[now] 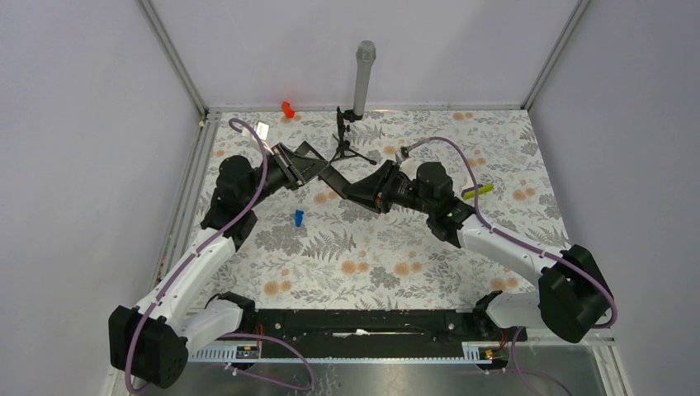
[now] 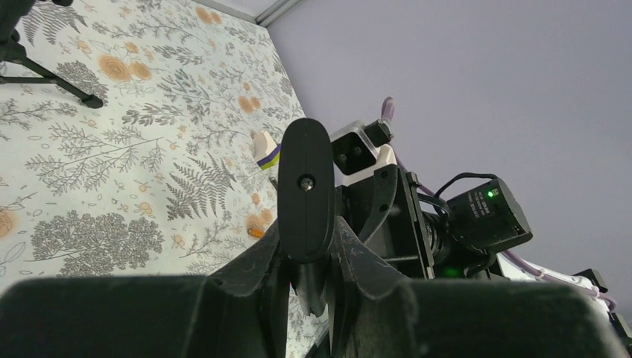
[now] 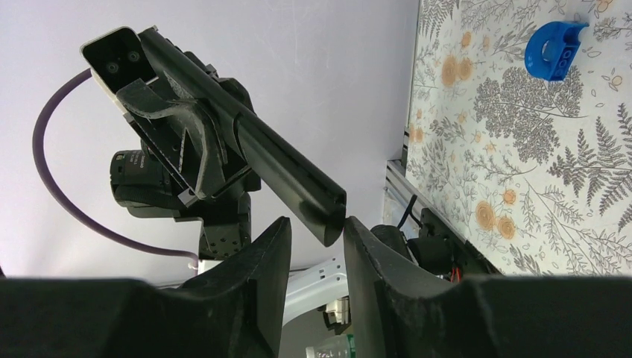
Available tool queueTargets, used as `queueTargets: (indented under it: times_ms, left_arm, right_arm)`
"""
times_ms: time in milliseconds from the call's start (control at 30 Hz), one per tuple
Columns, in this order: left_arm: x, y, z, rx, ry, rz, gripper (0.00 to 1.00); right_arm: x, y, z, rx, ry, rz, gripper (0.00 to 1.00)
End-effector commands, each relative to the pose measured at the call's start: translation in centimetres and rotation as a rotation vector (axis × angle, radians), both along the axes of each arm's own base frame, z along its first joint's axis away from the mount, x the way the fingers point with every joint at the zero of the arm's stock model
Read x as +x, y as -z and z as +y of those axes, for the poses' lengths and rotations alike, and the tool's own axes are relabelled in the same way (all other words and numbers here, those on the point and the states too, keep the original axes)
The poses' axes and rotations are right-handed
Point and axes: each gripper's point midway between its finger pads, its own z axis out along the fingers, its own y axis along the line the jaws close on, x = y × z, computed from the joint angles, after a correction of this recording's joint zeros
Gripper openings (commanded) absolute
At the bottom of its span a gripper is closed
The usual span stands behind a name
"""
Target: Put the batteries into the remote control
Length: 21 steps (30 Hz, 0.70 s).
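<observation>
1. The left arm [image 1: 194, 264] reaches forward, wrist turned inward; the left gripper [image 2: 307, 257] is clamped on the remote control [image 2: 305, 186].
2. The right arm [image 1: 503, 247] faces it; the right gripper [image 3: 317, 239] is partly parted around the remote's other end, contact unclear.

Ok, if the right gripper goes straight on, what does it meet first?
The remote, held out by the left gripper. Its free end sits right at the right gripper's fingertips, possibly touching; depth is unclear.
</observation>
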Motion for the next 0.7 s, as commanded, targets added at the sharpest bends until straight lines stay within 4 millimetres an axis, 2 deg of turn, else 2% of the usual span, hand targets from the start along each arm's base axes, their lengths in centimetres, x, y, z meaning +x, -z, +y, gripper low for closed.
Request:
queueTargets:
  times_ms: [0, 333, 400, 500, 567, 667]
  left_arm:
    - [0.1, -3.9, 0.6, -0.005, -0.040, -0.155, 0.00]
    - [0.1, -3.2, 0.6, 0.006, -0.039, -0.140, 0.00]
    - [0.0, -3.3, 0.6, 0.003, -0.037, -0.134, 0.00]
    - [0.1, -3.2, 0.6, -0.002, -0.038, -0.124, 0.00]
    - [0.0, -3.1, 0.6, -0.009, -0.035, -0.116, 0.00]
    - [0.0, -3.3, 0.4, -0.023, -0.025, -0.115, 0.00]
  right_arm:
    - [-0.1, -2.7, 0.3, 0.061, -0.023, -0.010, 0.40]
    - [0.3, -3.3, 0.2, 0.100, 0.000, -0.060, 0.37]
    - [0.4, -2.4, 0.2, 0.060, -0.001, -0.046, 0.44]
    - [0.5, -1.5, 0.0, 0.022, 0.013, -0.042, 0.63]
    - [0.7, -1.0, -0.1, -0.001, 0.017, -0.048, 0.72]
    - [1.0, -0.5, 0.1, -0.011, 0.015, -0.061, 0.78]
